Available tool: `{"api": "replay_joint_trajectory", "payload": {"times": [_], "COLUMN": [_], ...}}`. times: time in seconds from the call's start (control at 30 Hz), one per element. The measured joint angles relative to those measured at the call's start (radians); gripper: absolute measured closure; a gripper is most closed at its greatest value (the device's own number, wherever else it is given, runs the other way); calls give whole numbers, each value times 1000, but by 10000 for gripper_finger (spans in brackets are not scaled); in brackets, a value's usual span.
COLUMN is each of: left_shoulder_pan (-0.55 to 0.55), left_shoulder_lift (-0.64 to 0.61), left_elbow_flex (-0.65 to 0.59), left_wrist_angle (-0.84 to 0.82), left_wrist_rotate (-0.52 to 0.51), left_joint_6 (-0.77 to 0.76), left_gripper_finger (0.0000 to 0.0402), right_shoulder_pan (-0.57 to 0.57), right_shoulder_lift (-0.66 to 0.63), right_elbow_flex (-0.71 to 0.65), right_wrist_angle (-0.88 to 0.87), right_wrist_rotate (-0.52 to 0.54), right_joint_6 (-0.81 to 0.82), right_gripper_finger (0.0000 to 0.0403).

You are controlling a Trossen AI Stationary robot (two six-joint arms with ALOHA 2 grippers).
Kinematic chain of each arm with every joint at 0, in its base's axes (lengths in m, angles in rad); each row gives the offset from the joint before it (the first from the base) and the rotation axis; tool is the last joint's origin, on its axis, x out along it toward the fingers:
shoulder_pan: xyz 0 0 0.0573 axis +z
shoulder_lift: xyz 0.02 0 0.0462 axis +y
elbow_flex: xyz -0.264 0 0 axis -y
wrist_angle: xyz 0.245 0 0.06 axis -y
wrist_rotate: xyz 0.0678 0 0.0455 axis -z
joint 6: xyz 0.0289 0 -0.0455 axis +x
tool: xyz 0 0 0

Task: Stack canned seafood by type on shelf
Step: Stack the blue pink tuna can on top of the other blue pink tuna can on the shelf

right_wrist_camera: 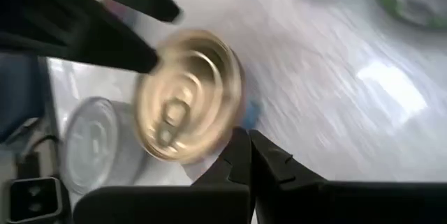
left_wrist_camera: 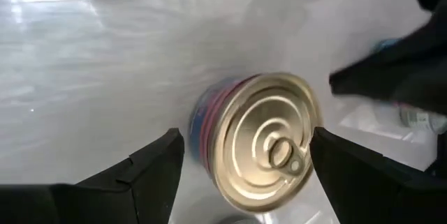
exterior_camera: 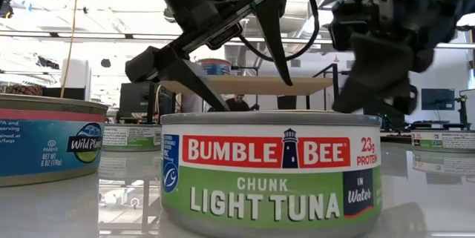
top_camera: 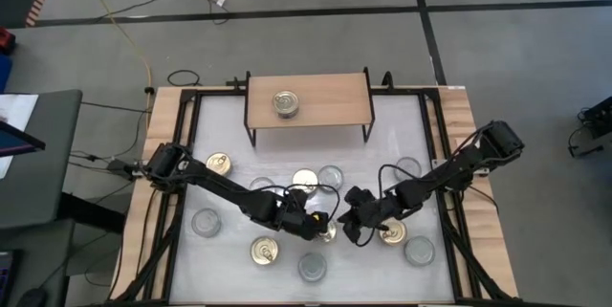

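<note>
White tabletop [top_camera: 239, 170]: left gripper [top_camera: 320, 227] jaws apart around gold-lidded can [left_wrist_camera: 269, 140], right gripper [top_camera: 349, 223] jaws together.

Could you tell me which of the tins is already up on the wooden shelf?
Only one: the gold-lidded tin standing alone on the light-wood shelf, left of its middle. All the other tins, gold-lidded and silver-lidded alike, lie down on the white tabletop.

Crowded mid-counter: left gripper [top_camera: 316, 223] and right gripper [top_camera: 352, 221] nearly meeting over gold can [top_camera: 328, 231]. Loose cans [top_camera: 207, 222] ringing both arms. Shelf [top_camera: 344, 101] mostly bare, one can [top_camera: 286, 104] left of centre; open strip of counter [top_camera: 402, 140] before it.
</note>
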Motion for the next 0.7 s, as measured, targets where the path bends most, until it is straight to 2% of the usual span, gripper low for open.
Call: {"api": "replay_joint_trajectory", "payload": {"times": [0.23,0.5,0.7], "left_shoulder_pan": [-21,-34,-63], "left_shoulder_lift": [0,0,0], "left_elbow_flex": [-2,-106,-162], "left_wrist_angle": [-95,95,208], "left_wrist_rotate": [-2,-7,-69], "left_joint_6": [-19,-34,-75], "left_gripper_finger": [107,107,107], "right_shoulder_pan": [38,70,69], "right_shoulder_lift": [0,0,0], "right_elbow_flex": [0,0,0], "right_wrist_angle": [-35,-6,1], "right_wrist_rotate": [1,16,26], "right_joint_6": [53,109,139], "right_gripper_finger": [383,367,347]}}
